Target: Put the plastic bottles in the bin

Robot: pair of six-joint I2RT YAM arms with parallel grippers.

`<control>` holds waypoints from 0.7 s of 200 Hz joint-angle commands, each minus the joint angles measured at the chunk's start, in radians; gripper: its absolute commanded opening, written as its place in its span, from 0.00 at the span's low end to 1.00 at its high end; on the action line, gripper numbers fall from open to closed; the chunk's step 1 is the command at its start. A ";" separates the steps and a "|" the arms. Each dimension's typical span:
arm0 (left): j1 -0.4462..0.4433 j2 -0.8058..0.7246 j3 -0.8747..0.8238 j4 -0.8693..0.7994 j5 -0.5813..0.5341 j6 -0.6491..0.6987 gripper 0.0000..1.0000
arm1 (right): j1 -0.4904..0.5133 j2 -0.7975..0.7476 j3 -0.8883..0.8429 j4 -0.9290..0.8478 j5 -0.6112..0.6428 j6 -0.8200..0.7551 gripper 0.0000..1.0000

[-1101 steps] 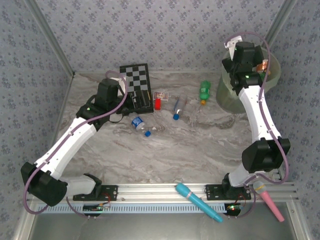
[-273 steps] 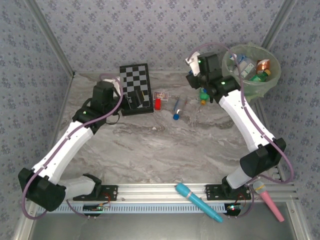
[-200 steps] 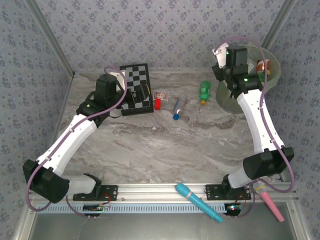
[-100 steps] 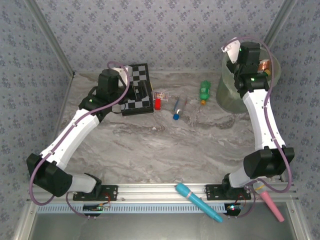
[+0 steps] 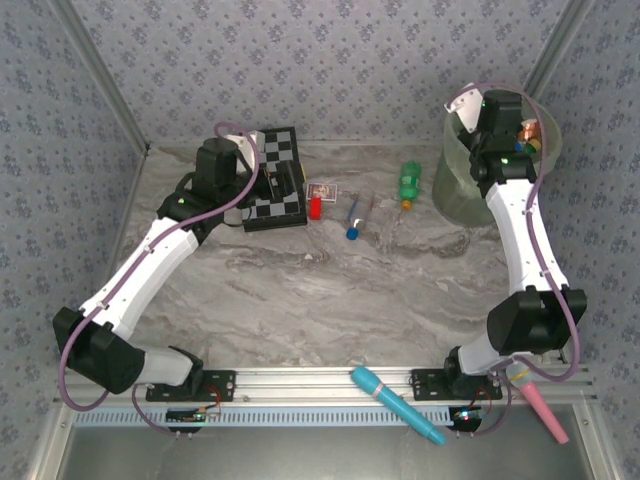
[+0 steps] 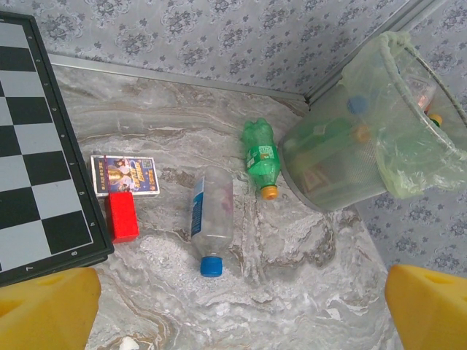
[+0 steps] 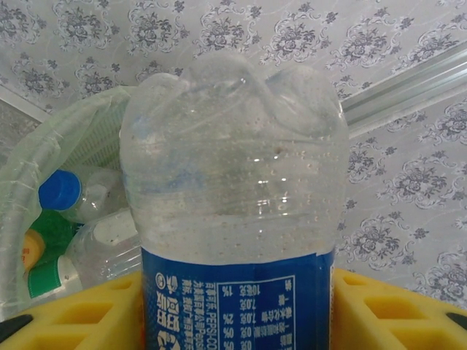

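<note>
A: How is the drop best made?

B: The clear bottle (image 7: pixel 233 182) is clasped at its label by the right gripper (image 7: pixel 237 310), above the bin (image 5: pixel 452 195) at the far right. It should be brought over the middle of the mouth before it is let go, so that the rim is not struck.

A: What is held in the bin?

B: A blue-capped bottle (image 7: pixel 60 191) and some green ones are seen; the count probably cannot be told through the bag. Just left of the bin, a green bottle (image 6: pixel 260 157) and a second clear bottle (image 6: pixel 211 215) are left lying. The left gripper (image 6: pixel 237 310) is spread wide, empty.
</note>
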 commanded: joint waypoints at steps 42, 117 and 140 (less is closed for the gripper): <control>0.002 -0.021 -0.001 0.007 0.008 0.019 1.00 | -0.007 0.033 0.014 0.042 0.019 -0.019 0.87; 0.004 -0.024 -0.018 0.016 0.006 0.008 1.00 | -0.010 -0.032 0.028 -0.016 -0.042 0.126 0.89; 0.005 -0.021 -0.015 0.014 0.006 0.010 1.00 | 0.000 -0.058 0.022 -0.051 -0.075 0.210 0.90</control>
